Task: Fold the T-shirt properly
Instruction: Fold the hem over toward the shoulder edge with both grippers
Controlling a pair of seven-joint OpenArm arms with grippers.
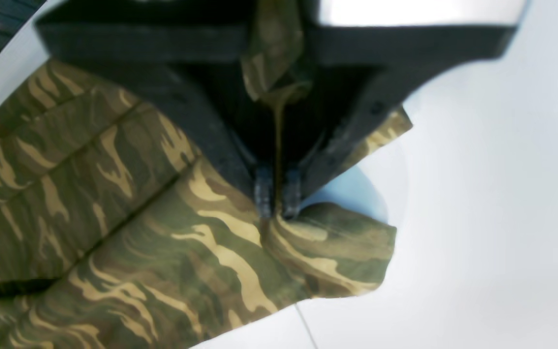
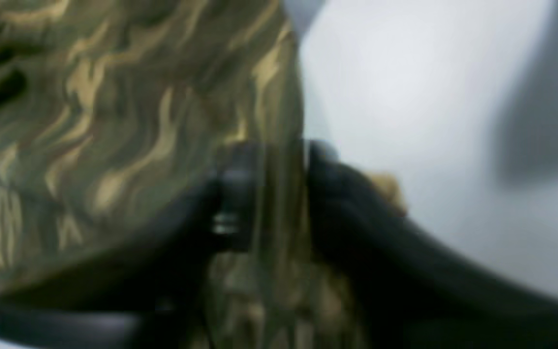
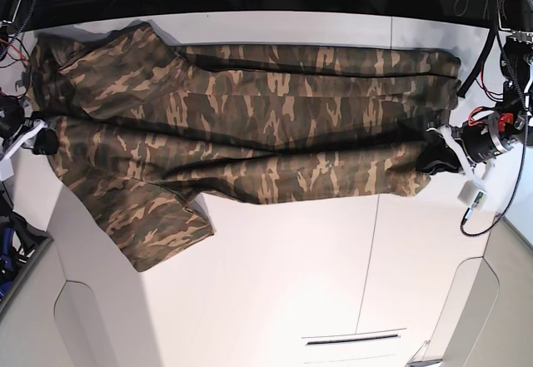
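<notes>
Left wrist view: shirt (image 1: 129, 232) fills the lower left of the picture, camouflage cloth creased in long diagonal folds over the white table (image 1: 492, 218).
Left gripper: black left gripper (image 1: 277, 198) comes down from the top, its two fingertips (image 1: 263, 194) pressed together on a pinch of cloth, a strip of fabric running up between the fingers.
Edge: a loose corner of cloth curls out to the right of the tips, pale table showing past it.
Right wrist view: blurred, yet camouflage cloth covers the left half and the table lies white on the right.
Right gripper: right gripper (image 2: 276, 189) has its dark fingers (image 2: 233, 194) standing apart, one on each side of a hanging fold of shirt; whether either finger touches the cloth, cannot tell through the blur.
Base view: shirt (image 3: 250, 134) lies stretched across the far half of the table (image 3: 291, 284), a sleeve splayed toward the near left.
Ends: left gripper (image 3: 436, 155) sits at the shirt's right end on the cloth edge; right gripper (image 3: 42, 138) is at the left end beside the cloth, too small here to read its fingers.
Background: cables (image 3: 483, 209) trail at the right edge by the arm.
</notes>
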